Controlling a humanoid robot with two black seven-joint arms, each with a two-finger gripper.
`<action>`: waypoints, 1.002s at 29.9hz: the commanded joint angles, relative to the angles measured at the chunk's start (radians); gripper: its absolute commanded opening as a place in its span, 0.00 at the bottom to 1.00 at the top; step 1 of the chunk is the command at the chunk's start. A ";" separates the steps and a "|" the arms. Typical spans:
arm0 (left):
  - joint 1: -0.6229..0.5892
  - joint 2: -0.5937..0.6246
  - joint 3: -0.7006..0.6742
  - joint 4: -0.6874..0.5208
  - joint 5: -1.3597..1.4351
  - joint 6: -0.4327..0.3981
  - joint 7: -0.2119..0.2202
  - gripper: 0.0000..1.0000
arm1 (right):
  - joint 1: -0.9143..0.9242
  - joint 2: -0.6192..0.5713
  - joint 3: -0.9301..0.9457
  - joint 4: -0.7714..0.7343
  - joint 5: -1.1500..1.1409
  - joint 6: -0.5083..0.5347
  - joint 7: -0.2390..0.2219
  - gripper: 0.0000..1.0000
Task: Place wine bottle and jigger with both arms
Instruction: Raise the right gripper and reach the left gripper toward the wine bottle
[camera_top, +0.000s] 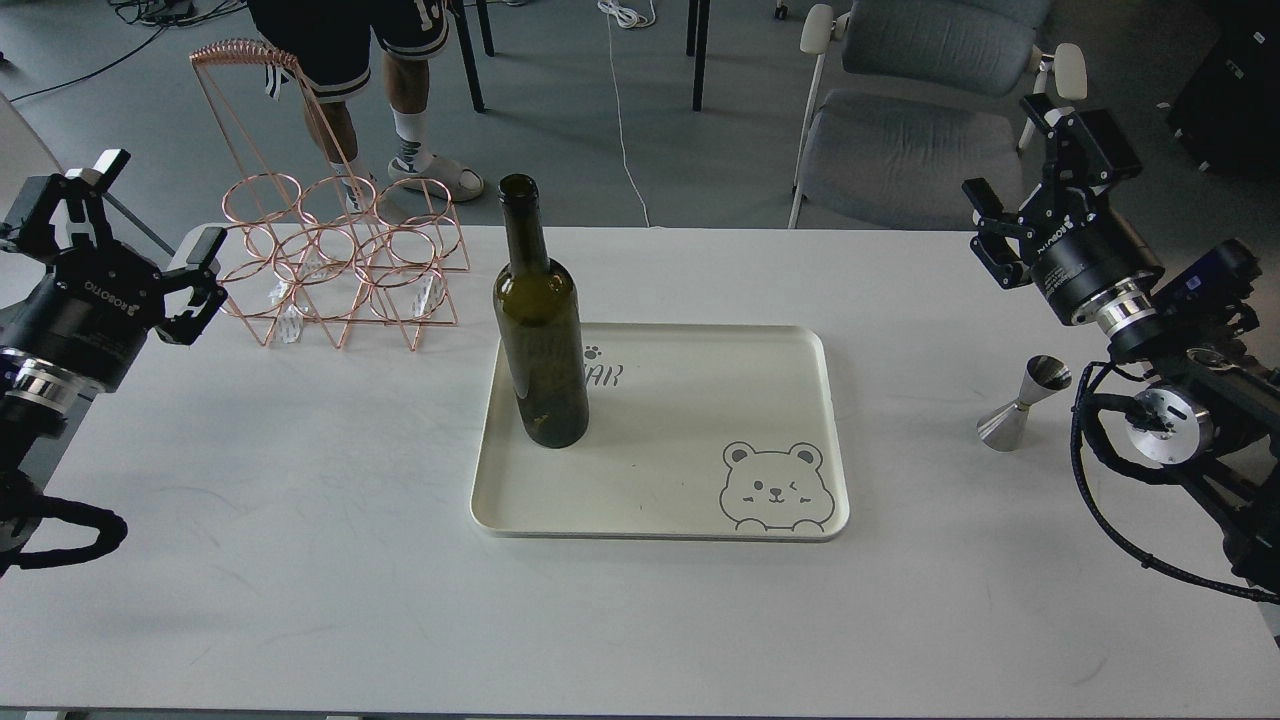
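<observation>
The dark olive-green wine bottle stands upright on the left part of the cream bear tray, untouched. The small steel jigger stands on the white table at the right, outside the tray. My left gripper is open and empty at the far left, beside the copper rack. My right gripper is open and empty, raised over the table's far right edge, above and behind the jigger. Its arm's elbow sits just right of the jigger.
A copper wire bottle rack stands at the table's back left. A grey chair and a person's legs are behind the table. The table's front edge is near the frame's bottom.
</observation>
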 joint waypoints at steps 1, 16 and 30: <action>-0.001 0.069 -0.018 -0.101 0.260 0.000 0.000 1.00 | -0.008 0.058 -0.008 -0.031 0.023 0.046 -0.007 0.98; -0.175 0.155 -0.058 -0.491 1.434 0.101 0.000 1.00 | -0.020 0.080 -0.007 -0.032 0.020 0.045 -0.005 0.98; -0.291 0.020 0.072 -0.482 1.723 0.124 0.000 1.00 | -0.043 0.074 0.000 -0.031 0.020 0.045 -0.002 0.98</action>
